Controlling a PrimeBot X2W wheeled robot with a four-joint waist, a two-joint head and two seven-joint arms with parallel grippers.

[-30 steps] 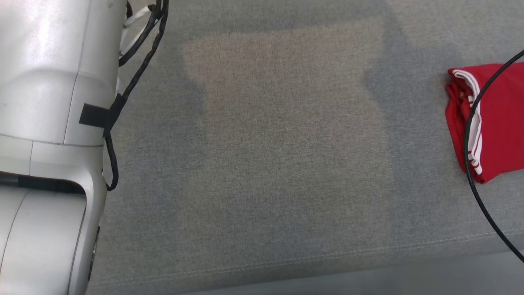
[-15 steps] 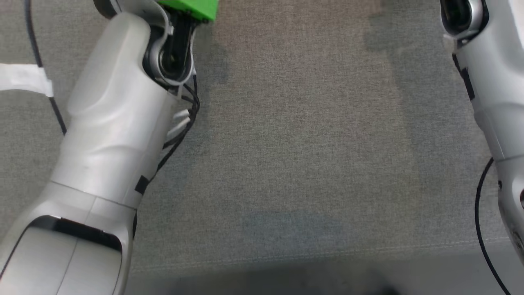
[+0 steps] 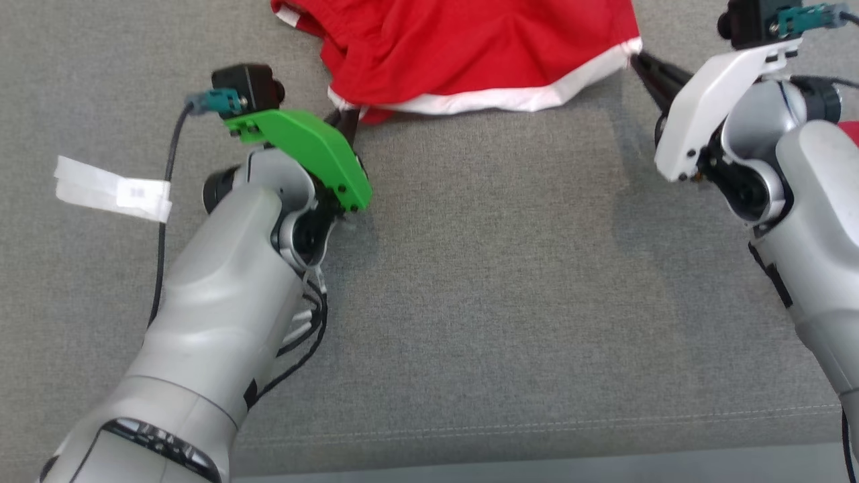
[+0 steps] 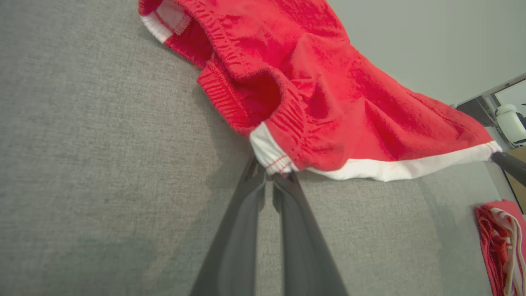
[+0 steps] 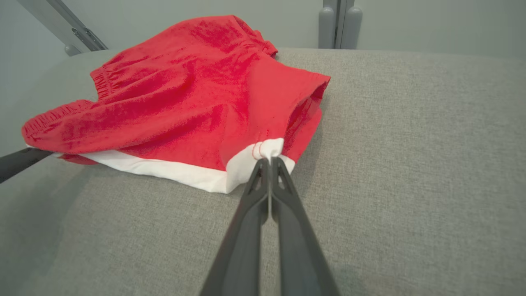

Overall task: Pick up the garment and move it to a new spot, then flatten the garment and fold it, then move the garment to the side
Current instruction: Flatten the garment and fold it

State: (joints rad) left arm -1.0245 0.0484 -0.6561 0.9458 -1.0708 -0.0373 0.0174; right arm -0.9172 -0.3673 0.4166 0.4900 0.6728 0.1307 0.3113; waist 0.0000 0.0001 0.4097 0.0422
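Open grey cushion [image 3: 510, 282] stretches nearside; the red garment [image 3: 470, 47] blocks the far side.

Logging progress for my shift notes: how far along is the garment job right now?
Done: both white hem corners of the red garment are gripped. In hand: left gripper and right gripper, jaws shut, hold it on the grey cushion. Left: it is bunched, so flattening, folding and moving aside remain.

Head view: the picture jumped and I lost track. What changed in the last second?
The arms brought the red garment into view, with the left gripper and right gripper each shut on its white hem. The grey cushion is unchanged.
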